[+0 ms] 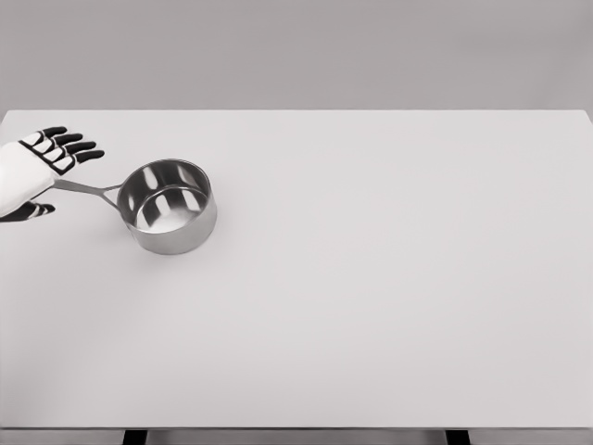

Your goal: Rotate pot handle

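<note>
A shiny steel pot [169, 206] stands upright on the white table [371, 278], left of the middle. Its thin handle [88, 189] points left and slightly away from me. My left hand [46, 171] is at the picture's left edge, over the outer end of the handle. Its fingers [72, 146] are spread above the handle and the thumb [32, 210] sits below it, so the handle end lies between them without being gripped. The right hand is out of view.
The table's far edge runs just behind the hand, and its near edge lies at the bottom of the picture. Nothing else stands on the table.
</note>
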Robot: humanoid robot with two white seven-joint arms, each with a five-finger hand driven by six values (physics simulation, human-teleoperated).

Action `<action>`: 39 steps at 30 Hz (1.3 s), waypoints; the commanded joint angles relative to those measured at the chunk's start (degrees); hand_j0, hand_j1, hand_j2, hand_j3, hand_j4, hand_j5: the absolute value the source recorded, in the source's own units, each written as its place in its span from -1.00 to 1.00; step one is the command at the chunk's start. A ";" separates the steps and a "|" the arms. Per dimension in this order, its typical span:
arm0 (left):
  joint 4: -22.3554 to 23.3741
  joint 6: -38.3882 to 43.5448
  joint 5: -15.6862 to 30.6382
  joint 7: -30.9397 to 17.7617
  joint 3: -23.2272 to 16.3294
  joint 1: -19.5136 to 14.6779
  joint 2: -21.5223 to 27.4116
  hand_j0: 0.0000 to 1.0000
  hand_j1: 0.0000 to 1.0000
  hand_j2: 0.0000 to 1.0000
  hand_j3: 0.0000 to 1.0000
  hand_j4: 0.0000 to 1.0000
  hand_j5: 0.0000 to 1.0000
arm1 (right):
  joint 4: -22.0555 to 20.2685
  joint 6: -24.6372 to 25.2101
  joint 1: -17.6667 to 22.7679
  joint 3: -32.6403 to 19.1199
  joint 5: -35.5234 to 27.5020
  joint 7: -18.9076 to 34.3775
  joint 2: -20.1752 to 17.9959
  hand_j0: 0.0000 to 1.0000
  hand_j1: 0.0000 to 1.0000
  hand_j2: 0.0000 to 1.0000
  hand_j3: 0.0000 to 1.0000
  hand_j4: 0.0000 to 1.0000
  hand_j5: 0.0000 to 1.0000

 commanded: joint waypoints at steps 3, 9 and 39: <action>0.88 -0.04 2.37 -4.73 -1.00 0.09 0.23 1.00 1.00 1.00 1.00 1.00 1.00 | 0.00 -0.01 0.00 -0.01 0.02 0.02 -0.01 1.00 1.00 1.00 1.00 1.00 1.00; 0.88 -0.04 7.21 -7.80 -1.35 -0.09 3.57 1.00 1.00 1.00 1.00 1.00 1.00 | 0.00 -0.01 0.00 -0.01 0.02 0.02 -0.01 1.00 1.00 1.00 1.00 1.00 1.00; 8.79 -0.04 19.07 -18.35 -14.27 -14.41 3.04 1.00 1.00 1.00 1.00 1.00 1.00 | 0.00 -0.01 0.00 -0.01 0.02 0.02 -0.01 1.00 1.00 1.00 1.00 1.00 1.00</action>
